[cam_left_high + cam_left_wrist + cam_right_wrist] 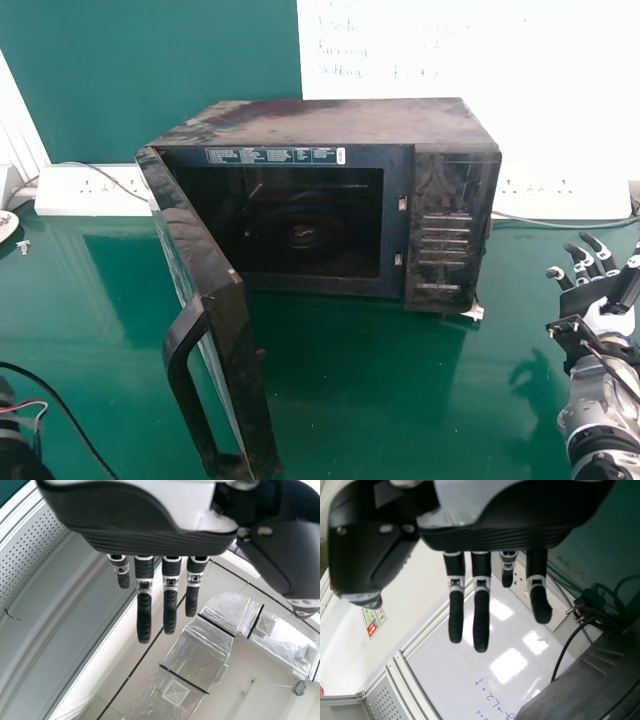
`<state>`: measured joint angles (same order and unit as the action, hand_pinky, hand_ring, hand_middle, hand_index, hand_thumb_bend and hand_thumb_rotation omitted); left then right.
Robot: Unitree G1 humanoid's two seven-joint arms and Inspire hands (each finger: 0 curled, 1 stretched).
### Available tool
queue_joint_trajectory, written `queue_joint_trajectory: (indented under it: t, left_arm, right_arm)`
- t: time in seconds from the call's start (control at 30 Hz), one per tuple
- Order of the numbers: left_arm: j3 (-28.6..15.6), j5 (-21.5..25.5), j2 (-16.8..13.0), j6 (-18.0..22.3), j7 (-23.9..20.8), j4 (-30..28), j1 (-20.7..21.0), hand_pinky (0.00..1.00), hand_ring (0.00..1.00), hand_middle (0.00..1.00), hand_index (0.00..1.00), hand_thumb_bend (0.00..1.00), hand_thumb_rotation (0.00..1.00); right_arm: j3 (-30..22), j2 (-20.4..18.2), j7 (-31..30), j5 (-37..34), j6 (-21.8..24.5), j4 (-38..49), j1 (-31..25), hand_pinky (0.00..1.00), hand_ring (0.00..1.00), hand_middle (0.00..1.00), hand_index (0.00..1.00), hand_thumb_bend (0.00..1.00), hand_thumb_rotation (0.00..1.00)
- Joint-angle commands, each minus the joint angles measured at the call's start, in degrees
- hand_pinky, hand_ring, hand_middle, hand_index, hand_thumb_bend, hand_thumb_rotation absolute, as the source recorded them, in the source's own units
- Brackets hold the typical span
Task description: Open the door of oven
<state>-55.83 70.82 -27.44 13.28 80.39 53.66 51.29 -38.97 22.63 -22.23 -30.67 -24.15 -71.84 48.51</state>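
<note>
Black and rather stained, the oven [440, 230] stands on a green table [350, 375], and its door [225, 265] is wide open. This door is attached at the left side of the oven and comes forward from it, so the curved black handle [185, 365] is at the near end, low in the head view. Through the opening I can see the dark inside [300, 225] of the oven, and above it goes a strip of printed labels [275, 156].

To the right of the oven, well apart from the door, is the right hand [590, 296]. Its fingers [481, 617] are extended, with only a small bend, the thumb is away from them, and it has hold of nothing. The left hand [145, 542] is also open: in the left wrist view its fingers [144, 615] are straight and its grasp is empty. Behind them is a silver duct [190, 665] under the ceiling.

At the lower left of the head view, a black cable [70, 415] passes near the left arm [18, 455]. Behind the oven are a green panel [150, 60] and a whiteboard [450, 60] with handwriting.
</note>
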Motion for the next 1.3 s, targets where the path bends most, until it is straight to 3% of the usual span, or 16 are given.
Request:
queue_joint_trajectory:
  t: [0.0,0.47,0.77,0.97,1.17,1.27]
  left_arm:
    - [-0.5,-0.7,0.4,0.1,0.4,-0.1,1.2,0.16,0.22,0.38,0.46,0.81,0.64]
    - [0.3,-2.6,2.7,-0.3,-1.8,-3.2,1.1,0.17,0.21,0.34,0.46,0.79,0.67]
    - [-0.4,-1.9,1.5,-4.7,1.3,-0.1,2.5,0.18,0.23,0.37,0.47,0.78,0.63]
    - [0.6,-2.9,3.1,-5.5,-0.2,-0.1,3.0,0.17,0.22,0.36,0.47,0.76,0.57]
    - [2.8,-4.1,7.8,-6.1,-4.8,-4.9,2.6,0.17,0.22,0.33,0.44,0.79,0.48]
    - [3.8,-5.2,7.9,-6.2,-5.1,-5.0,2.5,0.17,0.23,0.34,0.43,0.8,0.46]
  right_arm:
    - [-0.1,0.0,0.1,0.0,0.2,0.0,0.2,0.45,0.56,0.72,0.85,0.97,0.94]
    - [0.1,0.1,-0.4,0.1,0.1,0.0,-0.1,0.44,0.56,0.73,0.85,0.98,0.93]
    - [0.0,-0.1,-0.1,0.0,0.1,0.1,0.0,0.45,0.57,0.74,0.85,0.97,0.95]
    - [0.1,-0.2,0.0,0.2,-0.3,0.3,-0.2,0.46,0.56,0.74,0.84,0.97,0.95]
    - [-0.1,0.1,-0.8,-0.2,0.1,0.2,-0.3,0.45,0.56,0.73,0.84,0.98,0.94]
    - [-0.2,0.1,-0.8,-0.2,0.3,0.1,-0.2,0.44,0.56,0.73,0.85,0.96,0.94]
